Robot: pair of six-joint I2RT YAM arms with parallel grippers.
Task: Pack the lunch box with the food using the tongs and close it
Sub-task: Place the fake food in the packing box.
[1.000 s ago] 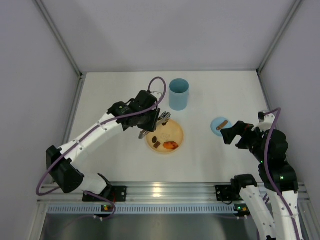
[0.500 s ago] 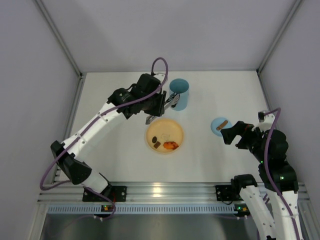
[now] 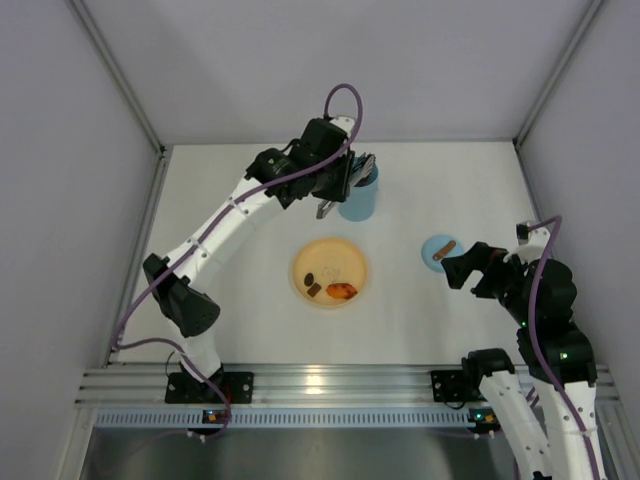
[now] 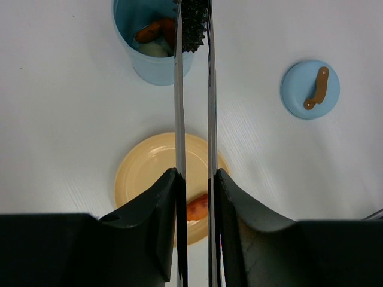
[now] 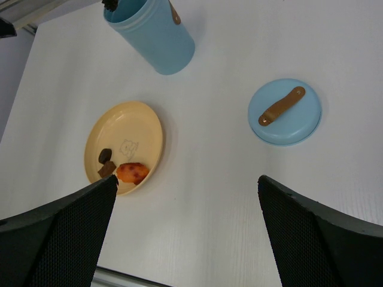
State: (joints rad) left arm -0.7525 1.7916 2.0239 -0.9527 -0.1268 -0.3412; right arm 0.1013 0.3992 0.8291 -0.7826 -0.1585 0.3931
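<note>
Top external view, as one would see it from above the rig: a plain white counter [image 3: 240, 300] shut in by pale grey wall panels [image 3: 320, 70] at the left, right and back, with a ridged aluminium rail [image 3: 330, 381] along the near edge. The left gripper [image 3: 338, 188] reaches to the far side, clenched on the slim silver metal tongs [image 4: 178, 119]. The tong tips pinch a small dark brown piece of food [image 4: 192, 27] right over the mouth of the tall light-blue plastic lunch box [image 3: 358, 200], which stands upright with orange and white pieces [image 4: 152, 39] inside. Just nearer sits a round yellow-orange plate [image 3: 345, 262] carrying two dark brown bits [image 5: 106, 162] and an orange-red piece [image 5: 131, 172]. To the right lies a flat light-blue lid with a brown tab [image 3: 436, 252], apart from the box. The right gripper [image 3: 458, 268] hangs beside that lid, jaws spread wide, released
</note>
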